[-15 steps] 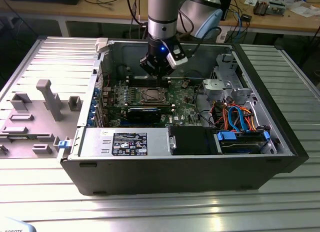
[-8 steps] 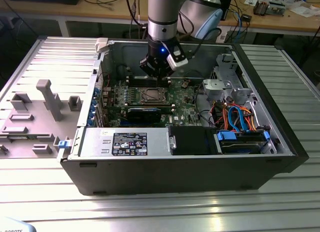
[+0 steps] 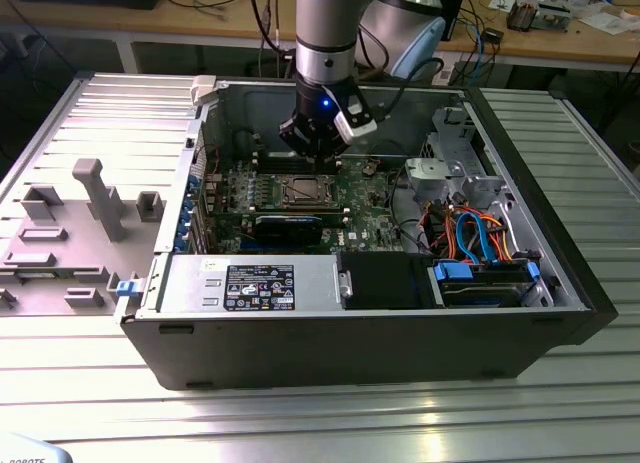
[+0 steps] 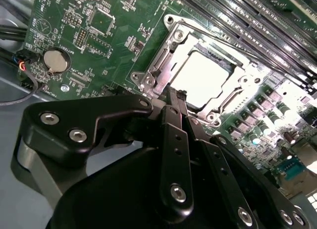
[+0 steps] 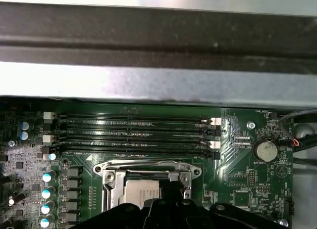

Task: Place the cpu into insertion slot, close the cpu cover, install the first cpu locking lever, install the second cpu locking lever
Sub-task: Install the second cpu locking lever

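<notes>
Inside the insertion slot (image 4: 198, 70) the cpu (image 4: 205, 80) is lying flat under the lowered cpu cover (image 4: 163, 63), the end effector (image 4: 174, 98) with fingers together is hovering just above its edge, memory slots (image 5: 133, 132) running beside, case (image 3: 520, 163) walls enclosing, ribbed worktop (image 3: 300, 413) spreading around.

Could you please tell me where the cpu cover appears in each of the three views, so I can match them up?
Exterior view: the cpu cover lies on the green board, just below the gripper.
Second wrist view: the silvery frame is just beyond the fingertips.
First wrist view: it sits beside the memory slots.
Shared landmark: the round coin battery.
</notes>
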### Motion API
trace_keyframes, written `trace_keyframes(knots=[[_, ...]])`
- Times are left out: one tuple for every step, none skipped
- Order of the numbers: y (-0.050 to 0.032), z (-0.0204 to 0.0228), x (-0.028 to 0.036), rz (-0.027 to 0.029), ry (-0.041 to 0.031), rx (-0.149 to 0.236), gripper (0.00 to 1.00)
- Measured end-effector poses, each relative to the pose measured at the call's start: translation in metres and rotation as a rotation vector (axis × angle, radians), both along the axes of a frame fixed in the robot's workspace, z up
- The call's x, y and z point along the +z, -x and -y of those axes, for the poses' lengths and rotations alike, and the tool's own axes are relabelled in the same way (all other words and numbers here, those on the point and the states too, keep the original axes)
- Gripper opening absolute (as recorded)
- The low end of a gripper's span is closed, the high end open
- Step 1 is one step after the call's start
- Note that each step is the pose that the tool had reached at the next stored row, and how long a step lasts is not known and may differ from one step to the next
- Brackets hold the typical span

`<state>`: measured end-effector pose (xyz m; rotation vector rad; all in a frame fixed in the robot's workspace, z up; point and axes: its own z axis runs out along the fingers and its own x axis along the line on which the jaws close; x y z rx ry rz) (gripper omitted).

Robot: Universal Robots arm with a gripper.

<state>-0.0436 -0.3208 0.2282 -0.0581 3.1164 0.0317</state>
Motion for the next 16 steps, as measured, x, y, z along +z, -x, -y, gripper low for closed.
trace_keyframes(knots=[[0.0, 0.0, 0.0021, -0.0001, -0.0001, 0.0, 0.11], [0.0, 0.0, 0.004, -0.0002, -0.0002, 0.0, 0.11], [0.0, 0.0, 0.0072, -0.0002, -0.0002, 0.0, 0.11], [0.0, 0.0, 0.0095, -0.0003, -0.0001, 0.0, 0.11], [-0.0001, 0.0001, 0.0104, -0.0002, -0.0005, 0.0, 0.11], [-0.0001, 0.0007, 0.0105, -0.0003, -0.0003, 0.0, 0.11], [0.0, 0.0017, 0.0105, -0.0004, -0.0002, 0.0, 0.11], [-0.0001, 0.0022, 0.0105, -0.0004, -0.0001, 0.0, 0.11], [0.0, 0.0037, 0.0104, -0.0004, -0.0002, 0.0, 0.11], [0.0, 0.0049, 0.0104, -0.0003, -0.0002, 0.0, 0.11], [0.0, 0.0058, 0.0103, -0.0004, -0.0002, 0.0, 0.11], [0.0, 0.0075, 0.0102, -0.0003, -0.0002, 0.0, 0.11], [0.0, 0.0089, 0.0101, -0.0004, -0.0002, 0.0, 0.11], [0.0, 0.0106, 0.01, -0.0004, -0.0002, 0.0, 0.11], [0.0, 0.0132, 0.0097, -0.0004, -0.0001, 0.0, 0.11], [0.0, 0.0149, 0.0096, -0.0003, -0.0001, 0.0, 0.11]])
